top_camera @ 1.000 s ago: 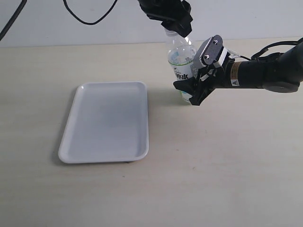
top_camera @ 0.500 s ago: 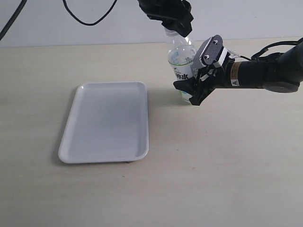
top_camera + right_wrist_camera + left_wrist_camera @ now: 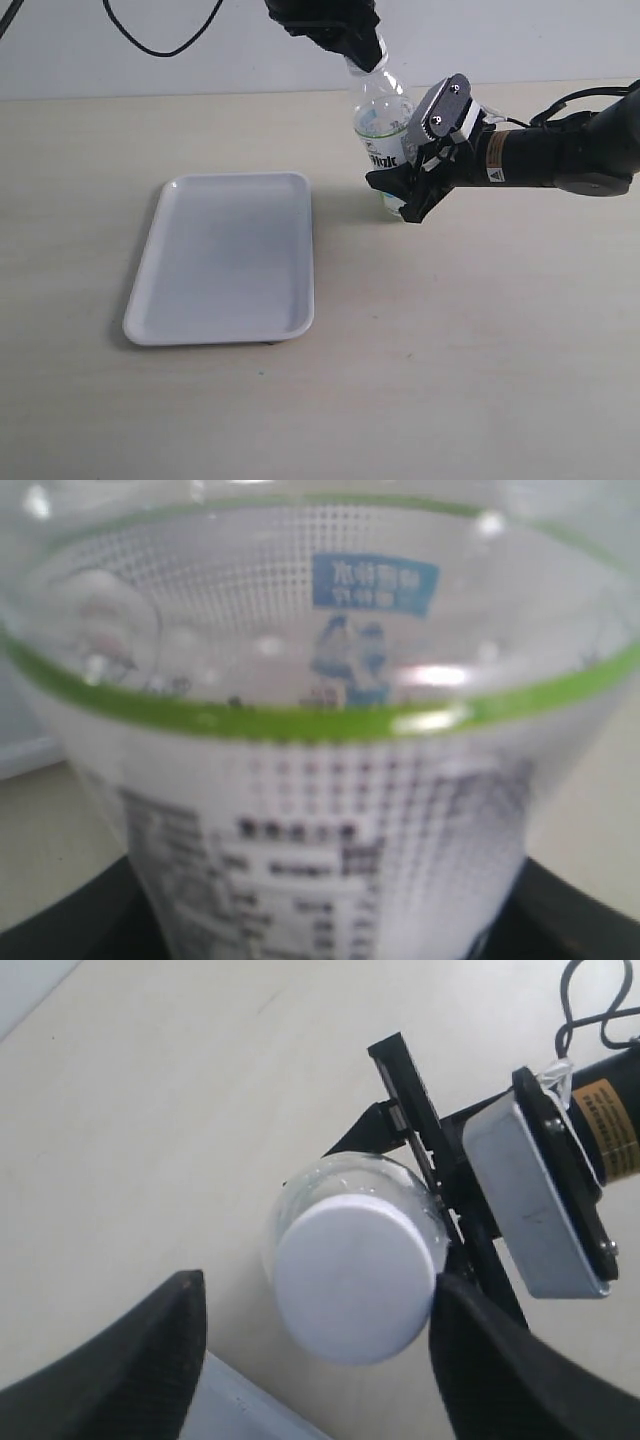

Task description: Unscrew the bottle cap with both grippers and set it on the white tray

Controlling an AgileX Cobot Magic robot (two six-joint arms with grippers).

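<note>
The bottle cap (image 3: 352, 1278), a white disc, sits on the neck of the bottle (image 3: 383, 125). In the exterior view the cap is partly hidden behind the black left end effector (image 3: 318, 1298), which hangs over the bottle's top at the far side of the worktop (image 3: 480, 350). In the left wrist view its two dark fingers straddle the cap with the jaws spread. One finger (image 3: 500, 1370) lies against the cap's edge or just beside it. The other finger (image 3: 130, 1360) stands clearly apart, with bare worktop showing in the gap, so the cap is not clamped.

The bottle stands right of centre with its neck leaning a little to the left. The right end effector (image 3: 405, 160) reaches in from the right and is closed on the labelled body, with a grey housing plate on the upper side and a black jaw low by the base. The label fills the right wrist view.

The white tray (image 3: 225, 255) lies flat to the left of the bottle and nearer, well apart from it. A black cable (image 3: 150, 40) loops at the far left.
</note>
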